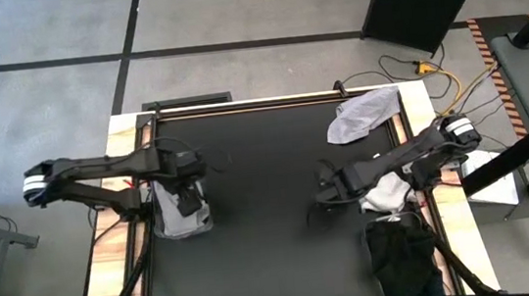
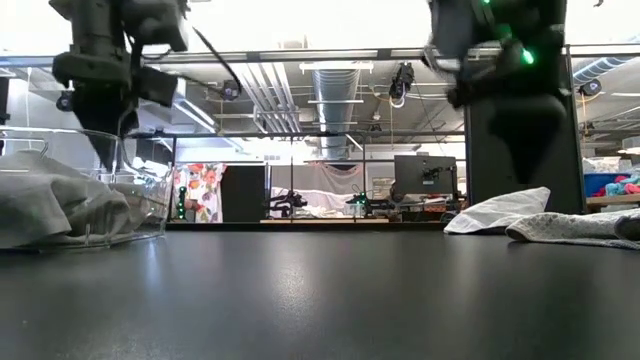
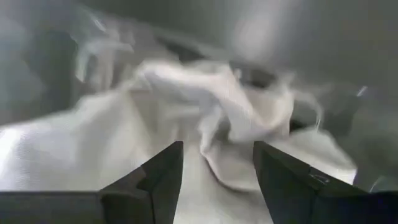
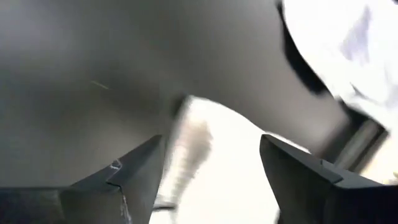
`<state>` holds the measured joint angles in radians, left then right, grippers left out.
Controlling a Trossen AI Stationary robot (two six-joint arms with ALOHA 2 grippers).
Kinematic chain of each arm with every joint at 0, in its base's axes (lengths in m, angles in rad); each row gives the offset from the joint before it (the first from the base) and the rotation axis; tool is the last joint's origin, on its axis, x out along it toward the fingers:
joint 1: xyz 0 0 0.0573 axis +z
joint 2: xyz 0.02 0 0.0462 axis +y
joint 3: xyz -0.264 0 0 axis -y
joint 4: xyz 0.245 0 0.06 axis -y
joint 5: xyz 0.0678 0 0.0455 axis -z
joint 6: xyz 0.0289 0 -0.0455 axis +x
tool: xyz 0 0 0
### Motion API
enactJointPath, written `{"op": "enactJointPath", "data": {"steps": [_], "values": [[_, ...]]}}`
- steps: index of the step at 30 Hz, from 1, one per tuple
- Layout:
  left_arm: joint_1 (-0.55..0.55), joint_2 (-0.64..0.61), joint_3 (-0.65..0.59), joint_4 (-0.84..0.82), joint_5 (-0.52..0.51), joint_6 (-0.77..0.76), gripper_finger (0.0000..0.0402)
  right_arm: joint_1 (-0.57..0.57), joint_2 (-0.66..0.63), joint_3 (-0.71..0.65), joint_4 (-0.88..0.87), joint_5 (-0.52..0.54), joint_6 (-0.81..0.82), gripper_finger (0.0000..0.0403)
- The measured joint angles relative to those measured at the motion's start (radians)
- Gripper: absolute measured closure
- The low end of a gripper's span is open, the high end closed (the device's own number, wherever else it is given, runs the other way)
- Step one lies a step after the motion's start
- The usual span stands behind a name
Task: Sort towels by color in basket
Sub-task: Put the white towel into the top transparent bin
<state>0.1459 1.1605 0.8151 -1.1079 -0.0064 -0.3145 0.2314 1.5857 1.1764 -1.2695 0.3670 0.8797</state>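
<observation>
Light grey towels (image 1: 181, 219) lie heaped in a clear basket (image 1: 159, 218) at the table's left side, also seen in the low view (image 2: 60, 205). My left gripper (image 1: 189, 197) hangs open just above that heap (image 3: 186, 99), its fingers apart over the cloth. My right gripper (image 1: 321, 201) is open over the edge of a white towel right of the middle. A white towel (image 1: 365, 116) lies at the far right corner. Another white towel (image 1: 386, 194) lies under the right arm. Black towels (image 1: 404, 256) sit piled at the near right.
The black mat (image 1: 263, 227) between the two arms holds nothing. Wooden table edges run along the left (image 1: 107, 243) and right sides. Cables lie on the floor beyond the far right corner (image 1: 434, 71). In the low view two pale towels (image 2: 540, 220) lie at the right.
</observation>
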Motion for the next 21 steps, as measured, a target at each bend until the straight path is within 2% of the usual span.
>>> {"op": "enactJointPath", "data": {"steps": [6,10,14,21], "values": [[-0.054,-0.132,-0.018,0.084,-0.081,-0.028,0.0225,-0.035,0.000,-0.190,-0.041,0.000,0.114,0.0178],[-0.093,-0.200,-0.029,0.184,-0.091,-0.038,0.0228,-0.039,0.000,-0.298,-0.039,-0.002,0.179,0.0212],[-0.132,-0.241,-0.031,0.267,-0.091,-0.044,0.0230,-0.041,0.000,-0.374,-0.036,-0.051,0.219,0.0250],[-0.145,-0.244,-0.031,0.406,-0.091,-0.015,0.0230,-0.041,0.001,-0.421,0.180,-0.138,0.134,0.0296]]}}
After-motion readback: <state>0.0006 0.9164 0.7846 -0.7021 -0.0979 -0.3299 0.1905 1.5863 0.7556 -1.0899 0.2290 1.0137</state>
